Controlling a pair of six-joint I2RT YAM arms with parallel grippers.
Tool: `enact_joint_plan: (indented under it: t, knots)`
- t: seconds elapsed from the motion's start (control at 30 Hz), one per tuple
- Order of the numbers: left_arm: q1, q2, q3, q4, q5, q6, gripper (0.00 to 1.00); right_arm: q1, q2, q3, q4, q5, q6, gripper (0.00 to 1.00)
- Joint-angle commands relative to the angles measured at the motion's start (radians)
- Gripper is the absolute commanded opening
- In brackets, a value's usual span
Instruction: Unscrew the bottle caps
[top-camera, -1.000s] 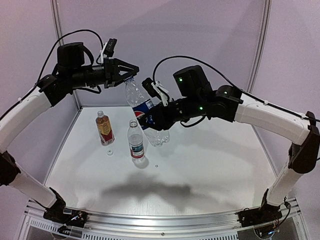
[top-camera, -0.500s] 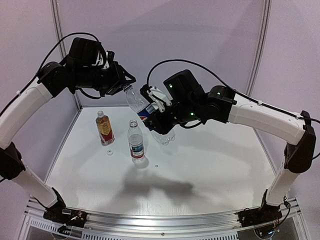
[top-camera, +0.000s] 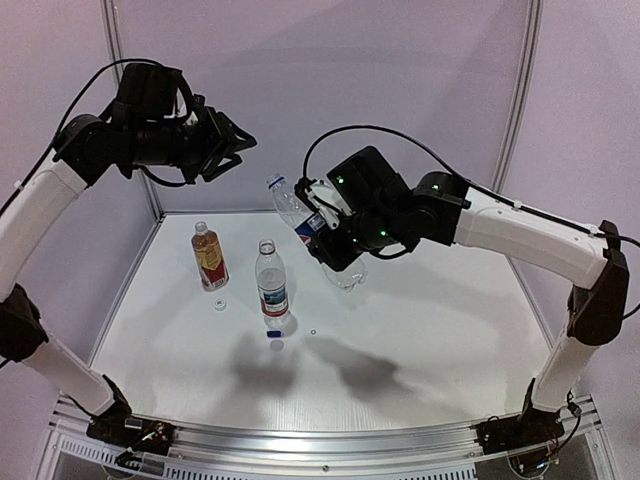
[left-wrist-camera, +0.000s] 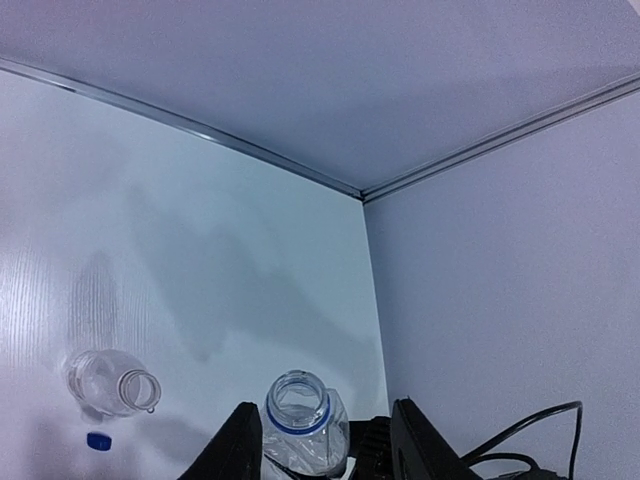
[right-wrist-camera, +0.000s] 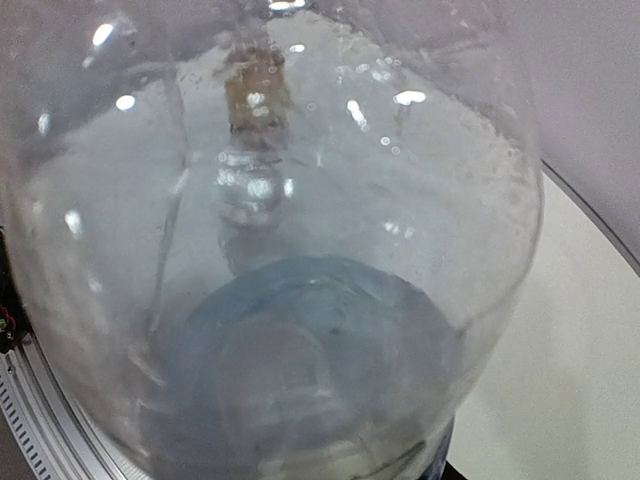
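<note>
My right gripper (top-camera: 333, 243) is shut on the blue-label bottle (top-camera: 305, 222) and holds it tilted in the air, its open neck pointing up-left. The bottle fills the right wrist view (right-wrist-camera: 280, 250). My left gripper (top-camera: 236, 146) is open and empty, up and to the left of the neck. In the left wrist view the bottle's uncapped mouth (left-wrist-camera: 297, 408) shows below, between the fingers (left-wrist-camera: 238, 450). A blue cap (top-camera: 273, 335) is in the air just above the table, also in the left wrist view (left-wrist-camera: 97, 440). A white cap (top-camera: 219, 304) lies near the amber bottle (top-camera: 209, 258). I see no red cap.
The red-white label bottle (top-camera: 270, 282) stands open-mouthed at the middle left of the white table (top-camera: 430, 330), just behind the blue cap; its mouth shows in the left wrist view (left-wrist-camera: 115, 382). Walls close the table at the back and on both sides.
My left gripper has pulled back up and left from the bottle neck and opened. The blue cap is now in the air just above the table. My right gripper has carried the bottle slightly right.
</note>
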Motion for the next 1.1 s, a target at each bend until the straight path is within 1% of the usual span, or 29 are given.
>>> enact_joint_plan:
  t: [0.0, 0.07, 0.13, 0.2, 0.23, 0.27, 0.33, 0.4, 0.5, 0.6, 0.77, 1.0, 1.07]
  knots:
    - [0.012, -0.065, -0.089, 0.009, -0.015, 0.050, 0.43, -0.001, -0.004, -0.034, -0.007, 0.022, 0.008, 0.35]
    - [0.024, -0.110, -0.166, 0.045, -0.018, 0.117, 0.44, 0.000, -0.017, -0.059, 0.002, 0.024, 0.017, 0.35]
    - [0.033, -0.178, -0.262, 0.118, -0.024, 0.221, 0.49, 0.000, -0.039, -0.098, 0.030, 0.020, 0.031, 0.35]
    - [0.040, -0.246, -0.361, 0.185, -0.021, 0.348, 0.58, 0.000, -0.067, -0.148, 0.085, -0.004, 0.039, 0.35]
    - [0.047, -0.297, -0.406, 0.214, -0.004, 0.385, 0.66, -0.001, -0.083, -0.175, 0.116, -0.016, 0.042, 0.35]
    - [0.063, -0.337, -0.450, 0.257, 0.057, 0.416, 0.75, -0.001, -0.098, -0.200, 0.145, -0.032, 0.046, 0.35]
    - [0.090, -0.406, -0.519, 0.338, 0.188, 0.462, 0.86, -0.001, -0.122, -0.236, 0.203, -0.086, 0.047, 0.35]
    - [0.102, -0.443, -0.555, 0.386, 0.281, 0.495, 0.92, -0.002, -0.143, -0.258, 0.258, -0.170, 0.039, 0.35]
    - [0.109, -0.443, -0.554, 0.405, 0.351, 0.483, 0.92, -0.002, -0.169, -0.286, 0.334, -0.283, 0.036, 0.35]
    - [0.108, -0.393, -0.513, 0.405, 0.385, 0.434, 0.92, -0.002, -0.185, -0.305, 0.374, -0.344, 0.039, 0.35]
    - [0.080, -0.286, -0.438, 0.399, 0.402, 0.403, 0.91, -0.002, -0.203, -0.315, 0.393, -0.372, 0.036, 0.35]
    - [0.031, -0.169, -0.361, 0.391, 0.440, 0.410, 0.82, -0.002, -0.223, -0.319, 0.389, -0.379, 0.032, 0.35]
    - [0.022, -0.153, -0.357, 0.405, 0.445, 0.404, 0.77, -0.002, -0.226, -0.321, 0.384, -0.381, 0.030, 0.35]
